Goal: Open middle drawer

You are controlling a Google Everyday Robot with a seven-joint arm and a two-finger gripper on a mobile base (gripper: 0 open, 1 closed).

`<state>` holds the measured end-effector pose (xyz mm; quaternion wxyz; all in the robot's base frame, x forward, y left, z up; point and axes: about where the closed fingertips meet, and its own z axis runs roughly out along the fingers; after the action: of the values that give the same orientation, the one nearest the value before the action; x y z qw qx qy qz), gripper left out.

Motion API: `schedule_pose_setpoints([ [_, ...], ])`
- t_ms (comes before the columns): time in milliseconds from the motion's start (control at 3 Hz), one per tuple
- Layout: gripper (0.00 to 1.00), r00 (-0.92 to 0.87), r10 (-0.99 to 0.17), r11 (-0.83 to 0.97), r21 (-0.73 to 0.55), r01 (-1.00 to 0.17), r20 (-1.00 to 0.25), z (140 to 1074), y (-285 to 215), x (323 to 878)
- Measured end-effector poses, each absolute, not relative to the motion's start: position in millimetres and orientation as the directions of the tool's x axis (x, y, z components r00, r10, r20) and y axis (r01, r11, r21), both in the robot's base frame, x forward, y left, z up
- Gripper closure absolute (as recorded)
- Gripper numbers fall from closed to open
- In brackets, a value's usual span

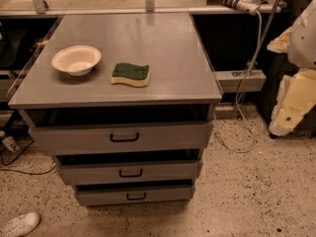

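At the lower left corner of the frame a white shoe (19, 224) lies on the speckled floor (256, 196). Above it, the grey counter (163, 43) fills the upper middle of the frame. On the counter's left part sits a white bowl (76, 59), upright. Just to its right, apart from it, a sponge (131, 74) lies flat with its green side up and its yellow side down.

Below the counter's front edge three grey fronts are stacked in the lower centre. The top drawer (163, 137) is the widest. The middle drawer (163, 172) sits under it, with a small black handle (131, 173) centred on its front and a dark gap along its upper edge. The bottom drawer (163, 195) is the narrowest.

Right of the counter, a white cable (257, 43) hangs down past a grey bar (239, 80) whose small label is too small to read.

At the right edge of the frame, mid-height, the cream-coloured gripper (291, 107) hangs well apart from the drawers, and how it is set I cannot tell
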<state>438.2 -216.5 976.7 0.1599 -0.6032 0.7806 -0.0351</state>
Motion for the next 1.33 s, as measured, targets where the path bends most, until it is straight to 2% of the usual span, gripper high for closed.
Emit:
schedule_pose_setpoints([
  [333, 0.00, -0.221, -0.953, 0.270, -0.248, -0.931, -0.207, 976.6, -216.5, 438.2],
  [1000, 0.00, -0.250, -0.945, 0.284, -0.146, -0.948, -0.212, 901.7, -183.0, 414.4],
  [1333, 0.00, -0.253, -0.943, 0.287, -0.144, -0.947, -0.217, 898.9, -181.7, 412.2],
])
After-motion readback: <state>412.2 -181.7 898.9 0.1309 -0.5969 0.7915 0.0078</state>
